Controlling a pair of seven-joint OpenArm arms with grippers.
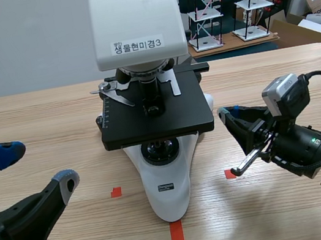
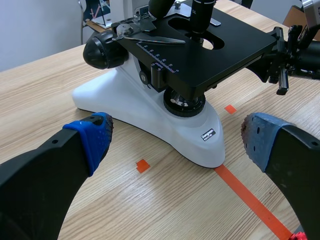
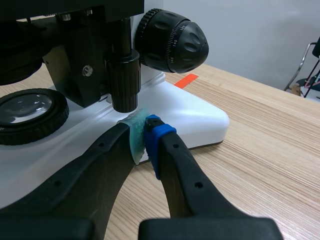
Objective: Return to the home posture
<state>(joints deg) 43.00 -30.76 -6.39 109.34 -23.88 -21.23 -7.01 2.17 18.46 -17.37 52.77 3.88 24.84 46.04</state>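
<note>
Microscope [image 1: 168, 193] with the left gripper [image 1: 35, 169] at 8 o'clock, fingers spread wide and empty, and the right gripper [image 3: 145, 136] at 3 o'clock, pads clenched together on nothing.

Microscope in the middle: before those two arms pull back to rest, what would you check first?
1. The left tool is empty: ok, open, nothing between its fingers.
2. The right tool is empty: ok, shut on nothing.
3. The left tool is clear of the microscope: ok, apart from it.
4. The right tool is clear of the microscope: cannot tell, its tip lies right at the white base, under the black knob.
5. Room behind the arms: cannot tell, out of view.
</note>
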